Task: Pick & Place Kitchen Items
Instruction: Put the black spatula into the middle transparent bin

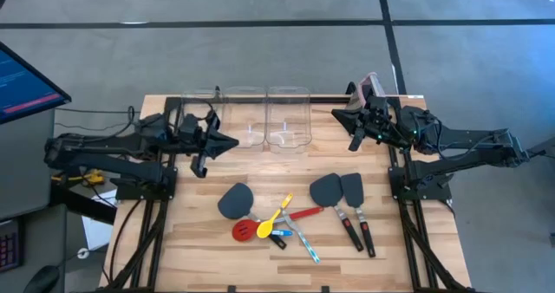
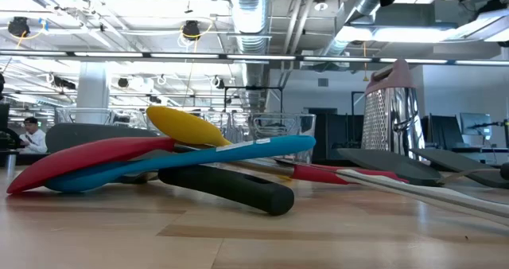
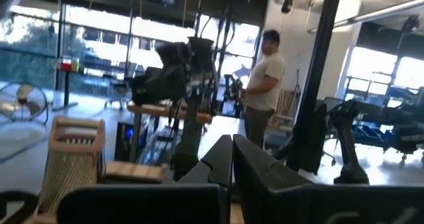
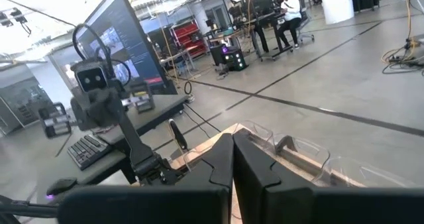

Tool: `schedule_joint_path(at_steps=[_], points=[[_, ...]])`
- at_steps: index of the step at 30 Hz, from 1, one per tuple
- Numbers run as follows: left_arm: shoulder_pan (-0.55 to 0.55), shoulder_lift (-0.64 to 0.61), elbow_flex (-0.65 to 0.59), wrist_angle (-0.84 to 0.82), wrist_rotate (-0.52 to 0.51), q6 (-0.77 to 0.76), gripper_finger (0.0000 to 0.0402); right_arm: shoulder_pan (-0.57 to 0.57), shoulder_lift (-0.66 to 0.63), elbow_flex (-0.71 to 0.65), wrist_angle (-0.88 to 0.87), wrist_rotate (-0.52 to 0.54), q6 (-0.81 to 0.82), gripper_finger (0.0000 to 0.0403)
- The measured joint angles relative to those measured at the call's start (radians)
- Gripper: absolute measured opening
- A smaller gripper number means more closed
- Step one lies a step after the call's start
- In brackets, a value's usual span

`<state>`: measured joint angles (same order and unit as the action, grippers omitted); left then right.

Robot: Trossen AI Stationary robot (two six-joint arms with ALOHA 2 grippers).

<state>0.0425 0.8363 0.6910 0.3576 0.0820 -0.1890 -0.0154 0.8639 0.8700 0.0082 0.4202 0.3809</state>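
Both pincers [image 1: 232, 142] [image 1: 336, 113] closed, empty; crossed red slotted plastic spoon [image 1: 244, 231], yellow plastic spoon [image 1: 276, 217] well forward: likely snagged together.

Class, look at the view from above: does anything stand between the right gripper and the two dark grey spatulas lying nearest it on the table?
Nothing visible does. The shut right gripper hovers at the table's far right, beside the upright grater. The two dark grey spatulas with black-red handles lie nearer the front edge, with only bare wooden tabletop between.
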Motion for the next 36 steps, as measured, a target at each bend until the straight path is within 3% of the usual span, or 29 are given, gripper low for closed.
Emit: schedule_joint_path(at_steps=[11, 20, 28, 33, 36], points=[[0.001, 0.016, 0.000, -0.026, 0.000, -0.002, 0.0001, 0.030, 0.000, 0.000, 0.000, -0.003, 0.000, 0.0000], [0.001, 0.016, 0.000, -0.027, 0.000, 0.032, 0.0001, 0.069, 0.000, 0.000, 0.000, -0.036, -0.206, 0.0000], [0.006, 0.015, 0.000, -0.027, 0.000, 0.029, 0.0001, 0.042, 0.031, 0.000, -0.003, -0.068, -0.228, 0.0000], [0.005, 0.015, -0.001, -0.027, 0.000, -0.002, 0.0001, 0.043, 0.040, 0.003, -0.007, -0.047, -0.219, 0.0000], [0.005, 0.015, -0.001, -0.027, 0.000, -0.009, 0.0001, 0.070, 0.040, 0.052, -0.093, 0.047, -0.222, 0.0000]])
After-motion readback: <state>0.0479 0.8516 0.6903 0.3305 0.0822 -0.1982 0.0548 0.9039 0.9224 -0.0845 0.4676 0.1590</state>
